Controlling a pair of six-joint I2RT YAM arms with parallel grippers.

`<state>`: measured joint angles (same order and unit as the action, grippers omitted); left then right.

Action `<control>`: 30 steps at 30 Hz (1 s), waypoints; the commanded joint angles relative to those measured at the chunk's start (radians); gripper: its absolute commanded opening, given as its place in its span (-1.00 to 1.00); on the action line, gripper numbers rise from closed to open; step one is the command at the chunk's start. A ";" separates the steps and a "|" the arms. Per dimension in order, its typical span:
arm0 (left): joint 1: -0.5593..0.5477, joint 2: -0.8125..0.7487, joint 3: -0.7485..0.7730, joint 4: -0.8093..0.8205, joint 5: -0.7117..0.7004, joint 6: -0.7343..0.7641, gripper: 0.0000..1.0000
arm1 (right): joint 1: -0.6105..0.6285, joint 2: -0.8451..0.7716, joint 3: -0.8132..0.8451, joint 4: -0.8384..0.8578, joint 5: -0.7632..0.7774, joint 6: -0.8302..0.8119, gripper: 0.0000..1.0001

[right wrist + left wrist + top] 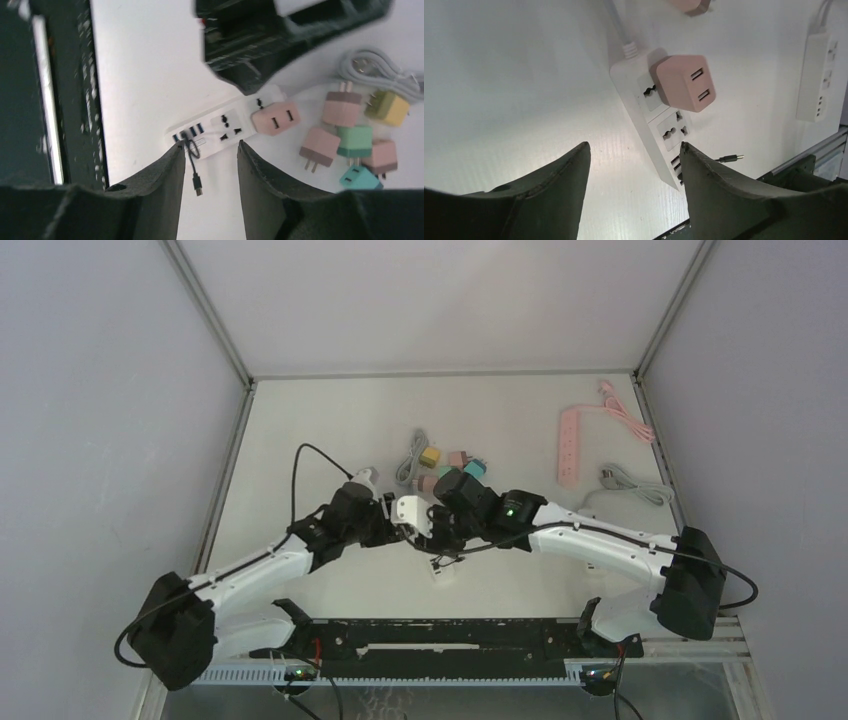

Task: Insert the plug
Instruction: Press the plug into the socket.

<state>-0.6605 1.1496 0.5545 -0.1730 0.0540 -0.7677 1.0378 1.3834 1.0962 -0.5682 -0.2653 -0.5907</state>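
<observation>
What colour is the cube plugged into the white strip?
The cube is pink, clearest in the left wrist view.

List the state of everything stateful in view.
Left gripper: open, empty.
Right gripper: open, empty.
White power strip: one socket taken, next free.
Pink adapter: seated in that strip.
Black cable: in strip's USB port, other end loose.
Loose adapters: unplugged.
Pink power strip: nothing plugged in.
</observation>
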 commanded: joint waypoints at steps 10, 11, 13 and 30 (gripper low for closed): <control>0.005 -0.166 -0.009 -0.018 -0.174 -0.008 0.61 | -0.157 0.022 -0.039 0.267 0.270 0.927 -0.10; 0.005 -0.154 -0.010 -0.005 -0.165 -0.017 0.61 | -0.160 0.025 -0.052 0.292 0.252 0.948 -0.10; 0.006 -0.127 -0.007 0.021 -0.142 -0.031 0.59 | -0.172 0.039 -0.066 0.329 0.226 0.998 -0.10; -0.008 0.084 -0.032 0.184 0.002 -0.114 0.25 | -0.265 0.183 -0.154 0.537 0.056 1.180 -0.27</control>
<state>-0.6617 1.1900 0.5476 -0.0608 0.0040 -0.8478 0.7826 1.5440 0.9451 -0.1257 -0.1631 0.5438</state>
